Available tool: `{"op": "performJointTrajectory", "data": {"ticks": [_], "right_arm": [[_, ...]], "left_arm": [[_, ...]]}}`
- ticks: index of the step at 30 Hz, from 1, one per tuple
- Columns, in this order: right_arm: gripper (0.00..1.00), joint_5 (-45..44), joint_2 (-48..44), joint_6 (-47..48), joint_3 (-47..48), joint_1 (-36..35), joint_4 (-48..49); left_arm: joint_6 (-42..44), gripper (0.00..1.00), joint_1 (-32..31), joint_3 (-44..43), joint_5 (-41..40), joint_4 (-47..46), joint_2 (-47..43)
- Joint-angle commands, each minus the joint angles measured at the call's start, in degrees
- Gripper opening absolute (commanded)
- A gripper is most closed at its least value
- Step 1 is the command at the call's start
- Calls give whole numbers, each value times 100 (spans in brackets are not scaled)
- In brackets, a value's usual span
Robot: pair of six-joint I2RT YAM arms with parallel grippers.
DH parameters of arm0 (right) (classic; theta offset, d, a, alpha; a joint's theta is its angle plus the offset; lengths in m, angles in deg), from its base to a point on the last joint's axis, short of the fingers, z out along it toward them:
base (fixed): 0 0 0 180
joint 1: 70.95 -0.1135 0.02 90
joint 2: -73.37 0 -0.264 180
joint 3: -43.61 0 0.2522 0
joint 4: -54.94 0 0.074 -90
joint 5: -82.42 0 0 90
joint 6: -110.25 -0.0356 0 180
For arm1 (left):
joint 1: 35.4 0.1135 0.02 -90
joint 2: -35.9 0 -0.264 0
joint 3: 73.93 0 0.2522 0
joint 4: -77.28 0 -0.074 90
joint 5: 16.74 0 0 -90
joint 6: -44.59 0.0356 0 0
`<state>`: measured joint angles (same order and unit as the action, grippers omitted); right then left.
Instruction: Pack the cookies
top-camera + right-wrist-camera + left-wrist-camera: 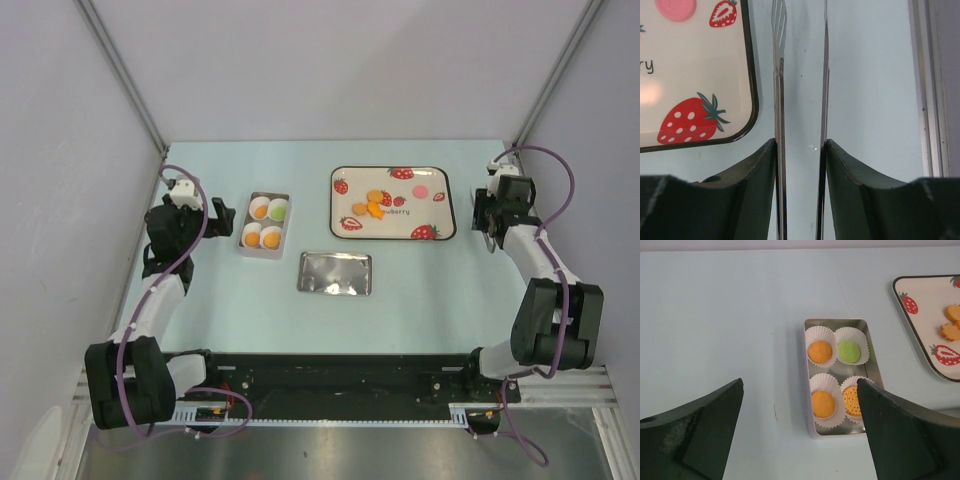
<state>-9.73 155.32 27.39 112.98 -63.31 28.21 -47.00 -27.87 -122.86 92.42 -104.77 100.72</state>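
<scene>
**Right gripper pinches the tongs by the plate, left gripper stands wide beside the tin**

The right gripper point(800, 145) presses its two fingers point(752, 175) on the metal tongs point(778, 90), one finger against each blade. The blades stay a little apart. In the wrist view the tongs point to 12 o'clock, and the left blade has slots near its tip. I cannot tell if the tips touch the table point(420, 290).

Just at 9 o'clock from the tongs lies the strawberry plate point(390, 228), close to them but not touching. Near its middle sits a small group of orange cookies point(372, 203), touching one another. A pink round piece point(421, 191) lies apart from them, at about 2 o'clock.

The left gripper point(800, 381) has its fingers spread wide and they hold nothing. In the top view the open tin point(835, 320) is just at 3 o'clock from this gripper. It holds four white paper cups point(821, 335) in two rows. Three cups hold one orange or yellow cookie each, and the front right one shows a grid pattern. The far right cup holds a green round piece point(848, 351).

The shiny tin lid point(335, 272) lies flat on the table at about 5 o'clock from the tin and at 7 o'clock from the plate, apart from both.
</scene>
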Motion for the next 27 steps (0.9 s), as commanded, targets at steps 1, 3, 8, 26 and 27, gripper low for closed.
{"op": "performJointTrajectory", "data": {"ticks": [1,3,8,26,27], "right_arm": [[47,-119,233,165,28,10,541],[47,-154,391,209,28,18,585],[47,-119,567,227,37,10,603],[50,-163,1595,359,204,-8,322],[50,-145,1622,376,213,-8,322]], "left_arm": [[0,100,38,46,185,-282,-206],[18,100,38,64,167,-264,-215],[18,100,38,81,159,-282,-241],[27,100,38,134,255,-220,-382],[35,100,38,143,273,-229,-382]]}}
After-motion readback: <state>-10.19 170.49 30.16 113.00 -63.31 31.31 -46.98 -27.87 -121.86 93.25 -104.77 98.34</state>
